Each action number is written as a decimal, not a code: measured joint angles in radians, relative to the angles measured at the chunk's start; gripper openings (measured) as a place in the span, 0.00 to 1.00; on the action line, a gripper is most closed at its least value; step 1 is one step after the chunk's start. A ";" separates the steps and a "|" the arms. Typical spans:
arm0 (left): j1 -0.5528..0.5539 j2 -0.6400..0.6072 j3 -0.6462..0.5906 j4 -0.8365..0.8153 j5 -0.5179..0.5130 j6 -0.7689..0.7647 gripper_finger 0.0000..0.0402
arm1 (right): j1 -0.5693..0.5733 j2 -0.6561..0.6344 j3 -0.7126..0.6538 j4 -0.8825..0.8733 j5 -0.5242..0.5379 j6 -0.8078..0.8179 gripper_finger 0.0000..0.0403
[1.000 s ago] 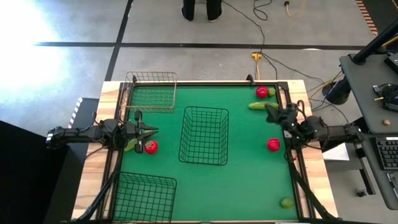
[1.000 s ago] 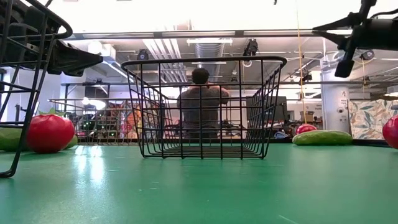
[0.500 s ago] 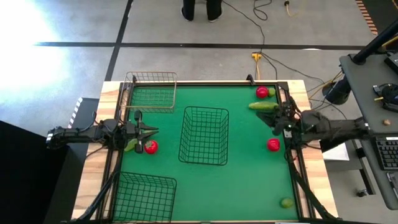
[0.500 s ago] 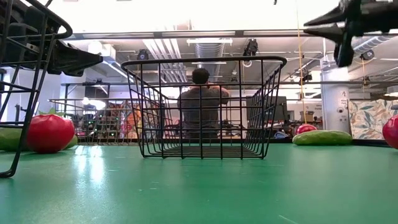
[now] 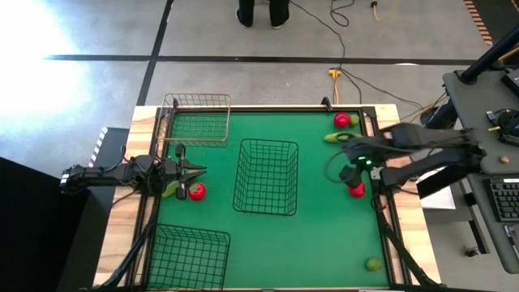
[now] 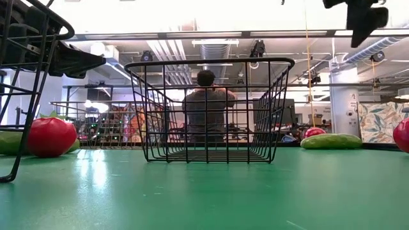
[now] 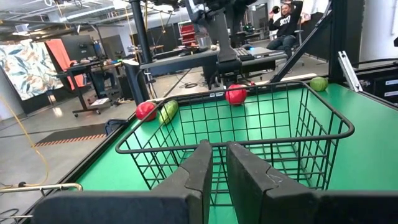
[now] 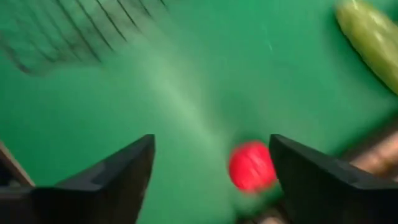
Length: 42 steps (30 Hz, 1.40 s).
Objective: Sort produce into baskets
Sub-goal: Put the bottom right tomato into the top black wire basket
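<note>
We are barely getting started, judging by how things lie: all three baskets are showing no produce inside — the black middle basket (image 5: pixel 266 176), the black near-left basket (image 5: pixel 190 257) and the paler wire basket (image 5: pixel 197 118) at the far left. Every piece we can see is lying on the green table (image 5: pixel 316 243).

Our right gripper (image 5: pixel 350 173) is hanging above the table's right side, fingers spread wide with nothing between them. In the right wrist view a red tomato (image 8: pixel 252 166) is sitting on the felt beyond and between the two fingers, apart from both; in the high view that tomato (image 5: pixel 358 191) is lying just beside the gripper, toward the near edge. We are reading this as lining up for a first pick, not yet a grasp.

Farther back on that side a cucumber (image 5: pixel 340 138) is lying near a second tomato (image 5: pixel 341 121), and a lime (image 5: pixel 373 264) is resting well apart at the near right corner.

Our left gripper (image 5: pixel 197 170) is waiting at the left edge, its fingers nearly together and gripping nothing — a third tomato (image 5: pixel 196 192) and something green (image 5: pixel 169 191) are lying just beside it.
</note>
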 joint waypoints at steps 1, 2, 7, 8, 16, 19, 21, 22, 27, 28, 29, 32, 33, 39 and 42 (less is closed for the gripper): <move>0.000 0.000 0.000 0.000 0.000 0.000 0.08 | 0.000 0.040 0.036 -0.047 -0.010 -0.012 0.82; 0.000 0.000 0.000 0.000 0.000 0.000 0.08 | 0.000 0.076 0.065 -0.093 -0.023 -0.021 0.86; 0.000 0.000 0.000 0.000 -0.003 0.000 0.08 | 0.014 0.145 0.129 -0.091 -0.100 -0.033 0.95; 0.000 0.000 0.000 0.000 -0.003 0.000 0.08 | 0.025 0.153 0.133 -0.101 -0.108 -0.033 0.95; 0.000 0.000 0.000 0.000 -0.003 0.000 0.08 | 0.139 0.128 0.032 -0.112 -0.098 0.023 0.95; 0.000 0.000 0.000 0.000 -0.003 0.000 0.08 | 0.177 0.127 -0.052 -0.111 -0.066 0.030 0.95; 0.000 0.000 0.000 0.000 -0.003 0.000 0.08 | 0.184 0.124 -0.112 -0.114 -0.067 0.026 0.95; 0.000 0.000 0.000 0.000 -0.003 0.000 0.08 | 0.182 0.127 -0.145 -0.114 -0.085 0.041 0.95; 0.000 0.000 0.000 0.000 -0.002 0.000 0.08 | 0.119 0.185 -0.292 -0.098 -0.216 0.030 0.95; 0.000 0.000 0.000 0.000 -0.002 0.000 0.08 | 0.110 0.199 -0.310 -0.091 -0.217 0.000 0.95; 0.000 0.000 0.000 0.000 -0.002 0.000 0.08 | 0.101 0.211 -0.326 -0.080 -0.219 -0.031 0.95; 0.000 0.000 0.000 0.000 -0.002 0.000 0.08 | 0.063 0.251 -0.367 -0.042 -0.217 -0.108 0.95; 0.000 0.000 0.000 0.000 -0.002 0.000 0.08 | 0.048 0.264 -0.378 -0.038 -0.213 -0.132 0.95; 0.000 0.000 0.000 0.000 -0.002 0.000 0.08 | -0.034 0.339 -0.425 0.029 -0.196 -0.256 0.95; 0.000 0.000 0.000 0.000 -0.002 0.000 0.08 | -0.057 0.370 -0.446 0.073 -0.196 -0.291 0.95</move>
